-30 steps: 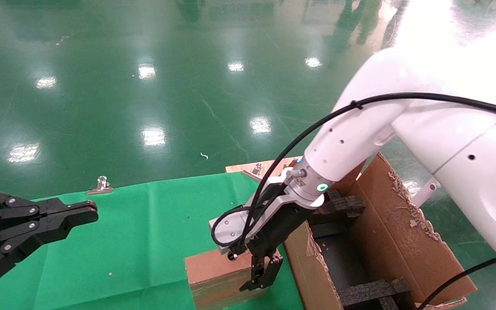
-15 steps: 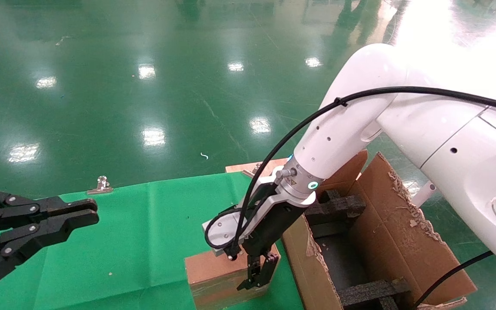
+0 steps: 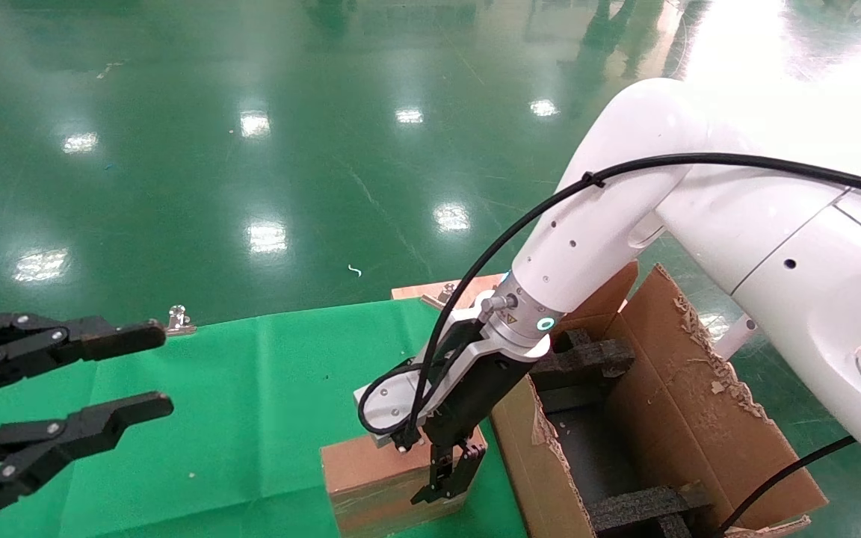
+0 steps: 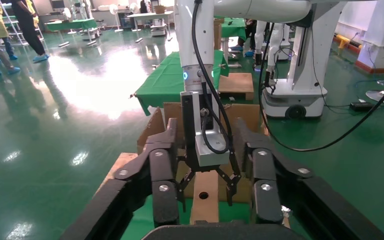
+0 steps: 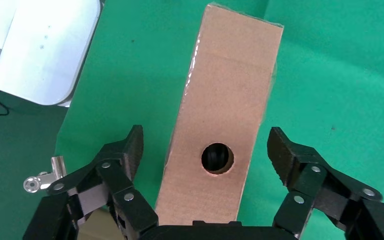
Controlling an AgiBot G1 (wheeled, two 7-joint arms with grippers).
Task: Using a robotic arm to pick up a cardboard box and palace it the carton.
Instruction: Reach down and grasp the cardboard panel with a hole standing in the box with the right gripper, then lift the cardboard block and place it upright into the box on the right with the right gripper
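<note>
The robotic arm [image 3: 610,224] on the right is being held bent down over the near edge of the green cloth [image 3: 251,388]. Its right gripper [image 3: 449,478] is being positioned directly above the cardboard box [image 3: 378,478], with the fingers spread apart and nothing being grasped. In the right wrist view, the two fingers [image 5: 125,160] are being kept on either side of the cardboard box [image 5: 225,115], each apart from its cardboard face, and the round hole [image 5: 217,158] in the upward narrow side is lying between them.

The cardboard box is standing on the green cloth, just beside the near wall of the carton [image 3: 670,388]. The carton is sitting open to the right of the box, with ragged flaps being shown and black foam [image 3: 587,359] being seen inside.

The left gripper [image 3: 131,370] is being held well apart, over the left side of the cloth, with its fingers slightly open and empty. In the left wrist view, it is being pointed toward the box [image 4: 205,197] and the right gripper [image 4: 207,182].

A metal clip [image 3: 176,320] is lying at the far edge of the cloth.
</note>
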